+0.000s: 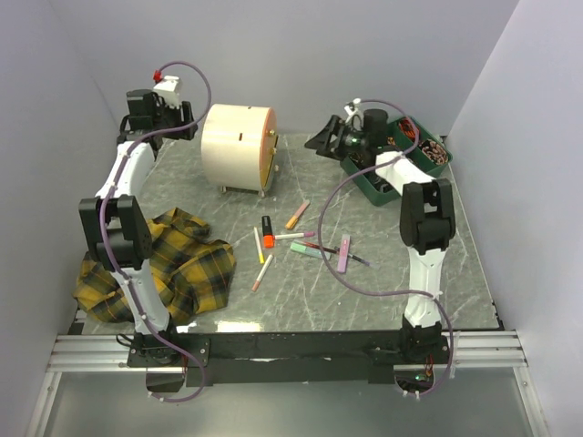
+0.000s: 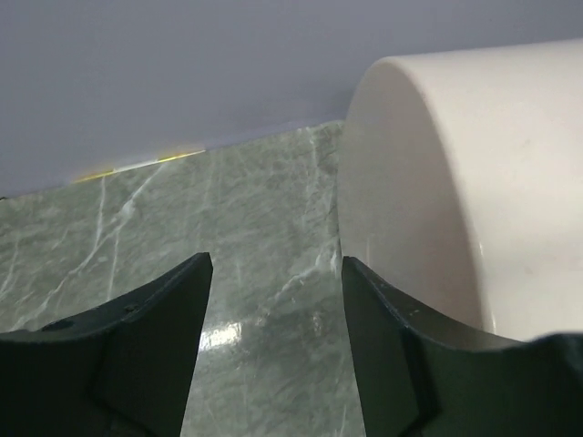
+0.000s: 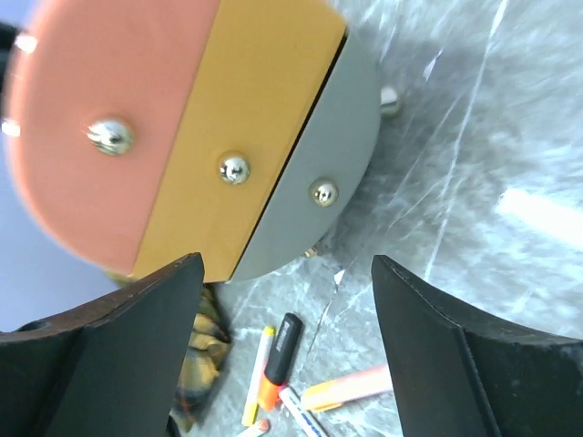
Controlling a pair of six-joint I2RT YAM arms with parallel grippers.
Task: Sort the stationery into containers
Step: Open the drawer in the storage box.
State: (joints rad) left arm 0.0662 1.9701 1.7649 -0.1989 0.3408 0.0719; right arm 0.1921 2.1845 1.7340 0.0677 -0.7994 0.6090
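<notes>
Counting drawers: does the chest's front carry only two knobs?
No, three knobs show on the chest front in the right wrist view.

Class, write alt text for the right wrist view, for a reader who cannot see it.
The round face of a mini chest fills the upper left, showing pink, yellow and grey drawer fronts, each with a shiny knob. The right gripper stands open and empty at the bottom. Between its fingers, markers and plaid cloth lie on the marble table.
</notes>
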